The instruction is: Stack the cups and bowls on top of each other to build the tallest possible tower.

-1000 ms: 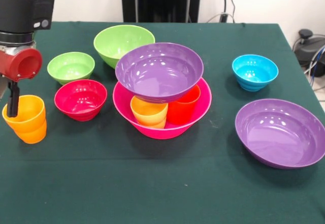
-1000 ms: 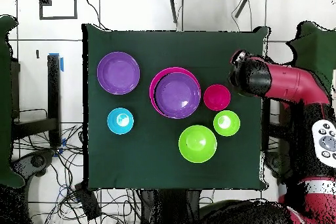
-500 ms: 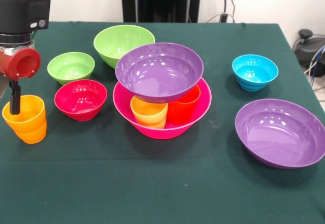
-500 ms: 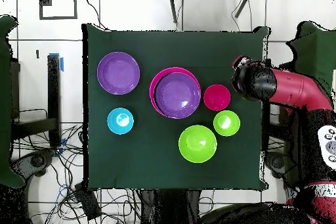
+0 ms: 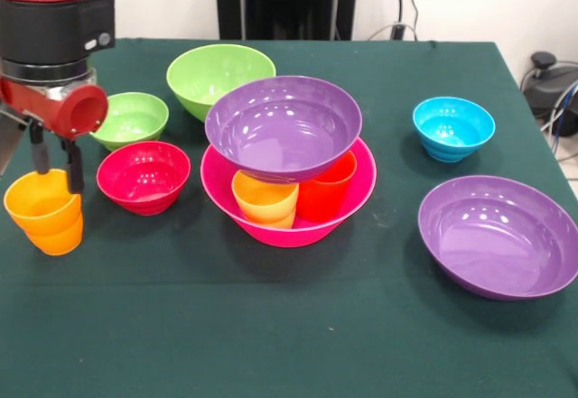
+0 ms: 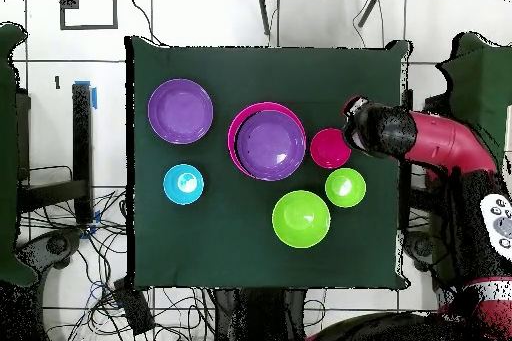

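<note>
An orange cup (image 5: 43, 210) stands upright at the table's left edge in the front view. My gripper (image 5: 56, 180) hangs open just above it, one of its fingers (image 5: 73, 168) by the cup's right rim and the other over its back rim. The tower is a hot-pink bowl (image 5: 359, 190) holding a yellow-orange cup (image 5: 265, 199) and a red-orange cup (image 5: 330, 186), with a purple bowl (image 5: 283, 125) resting on them. In the overhead view the arm's head (image 6: 378, 132) hides the gripper and the orange cup.
A red bowl (image 5: 143, 175), a small light-green bowl (image 5: 126, 118) and a medium light-green bowl (image 5: 219, 75) stand left of the tower. A blue bowl (image 5: 453, 127) and a second purple bowl (image 5: 498, 236) sit to its right.
The gripper has shifted right, toward the red bowl; both its fingers now show, where only one showed above the cup before. The orange cup has not moved.
</note>
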